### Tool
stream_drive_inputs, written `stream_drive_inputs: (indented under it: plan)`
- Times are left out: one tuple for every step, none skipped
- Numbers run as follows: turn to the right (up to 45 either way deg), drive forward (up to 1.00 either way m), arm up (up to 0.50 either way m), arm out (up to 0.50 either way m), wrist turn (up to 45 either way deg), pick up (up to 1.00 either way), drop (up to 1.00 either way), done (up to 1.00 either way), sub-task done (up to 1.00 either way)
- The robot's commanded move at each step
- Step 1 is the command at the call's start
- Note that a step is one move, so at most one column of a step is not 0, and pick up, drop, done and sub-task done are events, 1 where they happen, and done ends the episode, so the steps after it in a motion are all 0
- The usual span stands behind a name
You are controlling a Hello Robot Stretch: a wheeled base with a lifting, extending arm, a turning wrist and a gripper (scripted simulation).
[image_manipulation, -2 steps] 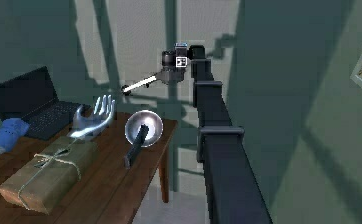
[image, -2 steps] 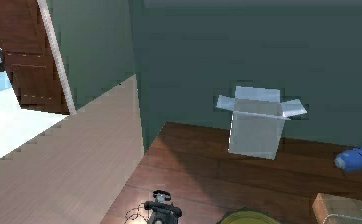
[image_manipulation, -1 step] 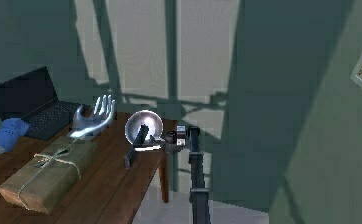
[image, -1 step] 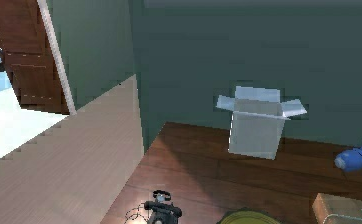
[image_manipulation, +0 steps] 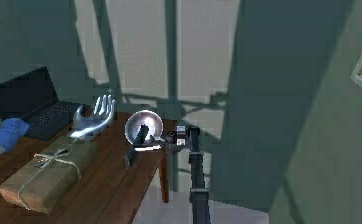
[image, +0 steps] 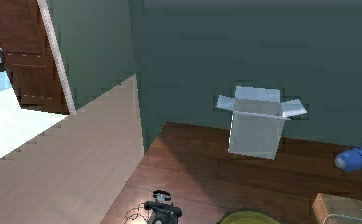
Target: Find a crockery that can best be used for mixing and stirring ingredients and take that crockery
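The claw (image_manipulation: 154, 142), whether holding anything unclear, sits at a round silvery bowl (image_manipulation: 141, 125) by the wooden table's (image_manipulation: 129, 185) far right corner, a pale hand sculpture (image_manipulation: 93, 120) beside it, a tied parcel (image_manipulation: 47, 172) toward the front edge.

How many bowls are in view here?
1: a grey bowl near the corner of the table, at the gripper. More could be hidden behind the white open box.
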Motion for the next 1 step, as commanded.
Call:
stream_drive_inputs:
  plan:
    - [0.0,0.0,0.1,0.0,0.0,0.0,0.0,0.0,0.0]
